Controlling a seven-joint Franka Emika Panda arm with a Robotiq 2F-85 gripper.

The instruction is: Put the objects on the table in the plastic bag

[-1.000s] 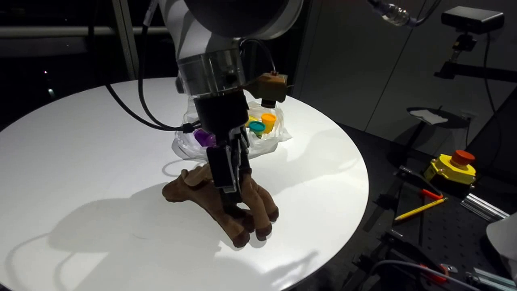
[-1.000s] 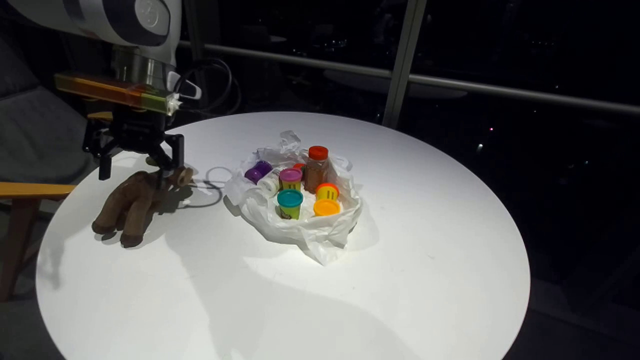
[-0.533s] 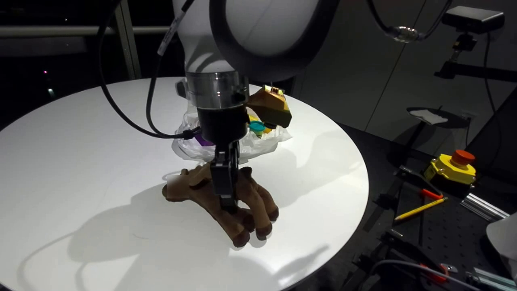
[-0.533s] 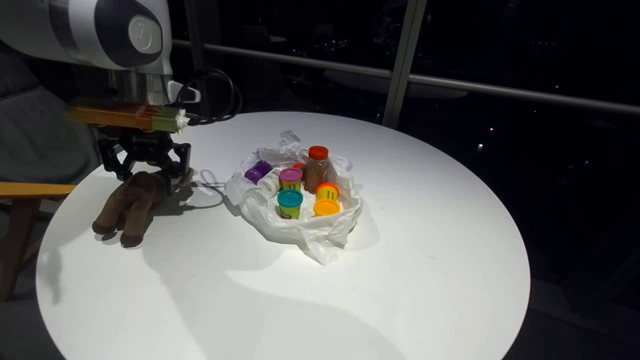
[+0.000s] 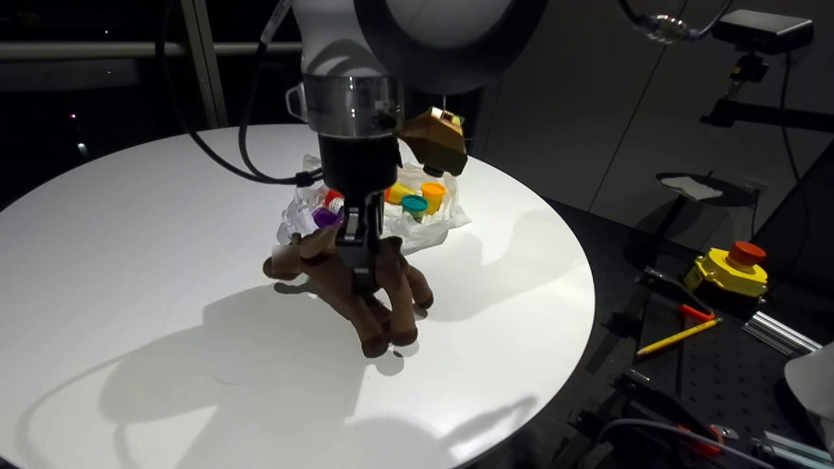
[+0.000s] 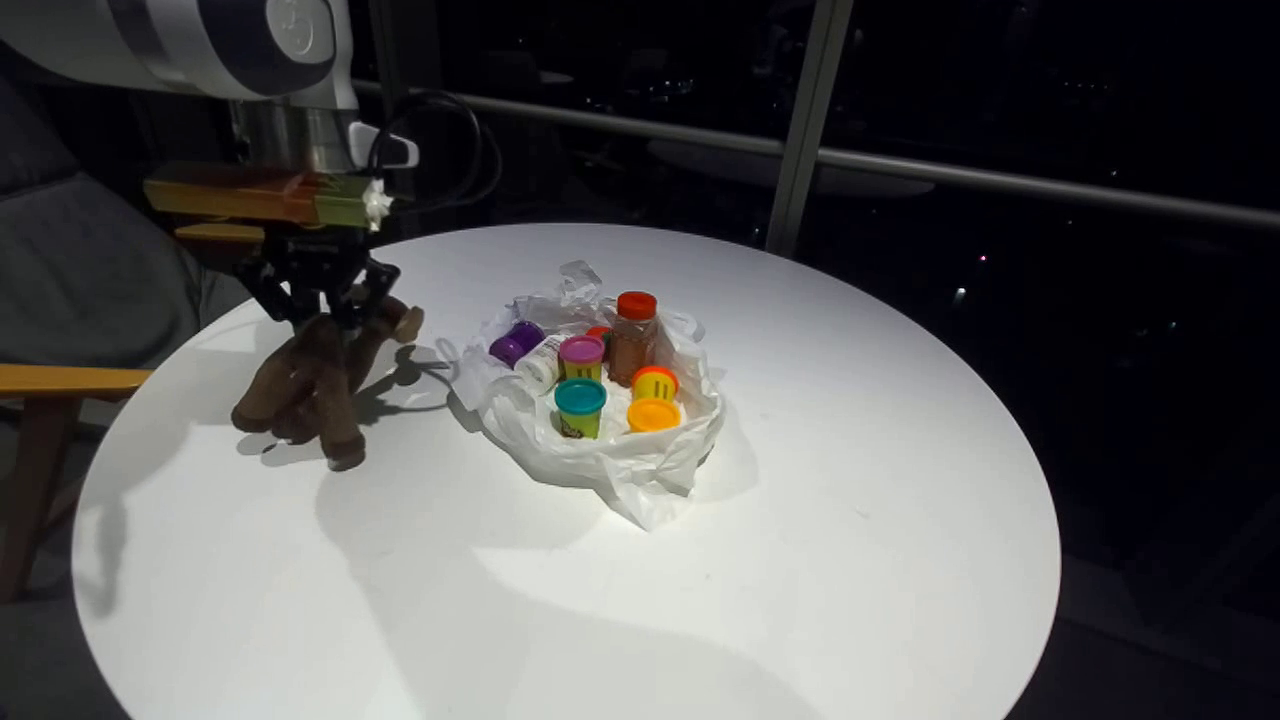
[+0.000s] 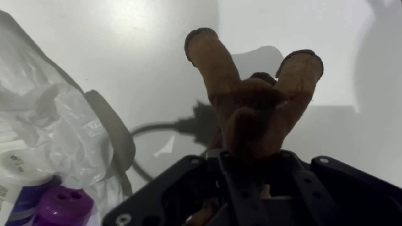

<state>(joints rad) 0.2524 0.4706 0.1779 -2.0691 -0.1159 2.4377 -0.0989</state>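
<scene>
My pincer (image 5: 363,277) grips the stuffed animal (image 5: 334,279) round its middle, just above the bench (image 6: 820,560) and near the plastic bag (image 6: 545,455). I judge this the lift; next calls for raising it higher, crossing over the bag and letting go. Inside the bag sit a red-capped jar (image 6: 637,342), a white bottle (image 6: 538,364) and lidded tubs (image 6: 580,405).

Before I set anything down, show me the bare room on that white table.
In an exterior view, the table is bare from the plastic bag rightward to the rim and down to the picture's bottom edge. It's crowded inside the bag, with tubs, and tight between the bag and the plush animal held in the fingers.
</scene>
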